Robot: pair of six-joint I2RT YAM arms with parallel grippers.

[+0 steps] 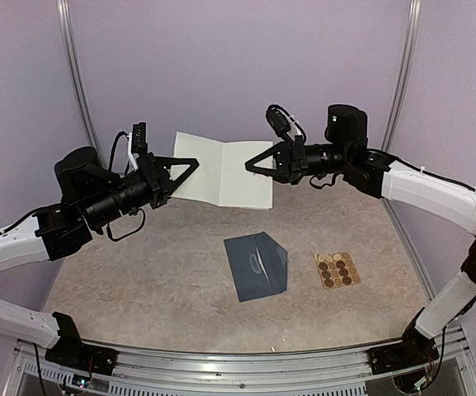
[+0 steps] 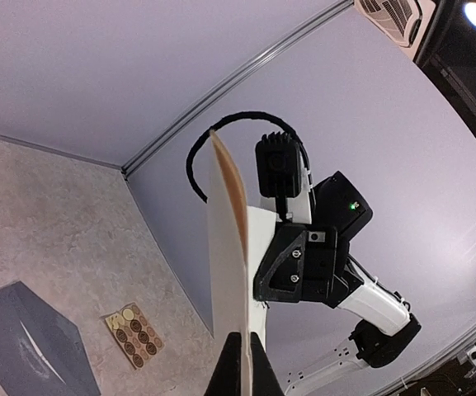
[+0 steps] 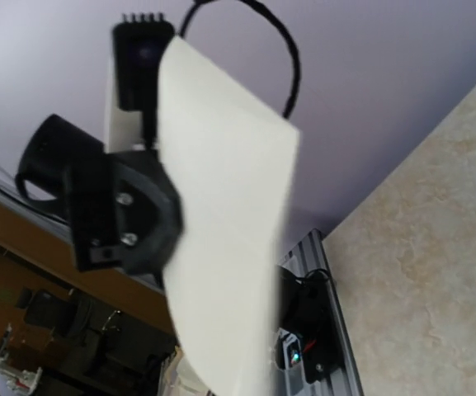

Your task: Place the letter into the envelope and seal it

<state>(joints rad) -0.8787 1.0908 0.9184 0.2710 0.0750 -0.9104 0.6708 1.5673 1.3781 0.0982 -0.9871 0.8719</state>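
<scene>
Lavender walls, speckled table (image 1: 139, 264) | letter (image 1: 221, 169) hanging aloft over far edge | left gripper (image 1: 195, 163) and right gripper (image 1: 250, 167) each pinching one side edge | envelope (image 1: 258, 266) lying flat mid-table | advice: be bringing grippers together evenly, folding on centre crease.

Cream creased letter (image 1: 221, 171) held aloft; slate-blue envelope (image 1: 256, 266) lying flat below, well apart.

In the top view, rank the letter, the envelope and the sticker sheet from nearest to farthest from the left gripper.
1. Nearest, the letter, pinched at its left edge by the left gripper.
2. Next, the envelope, on the table at centre.
3. Farthest, the sticker sheet, right of the envelope.
</scene>
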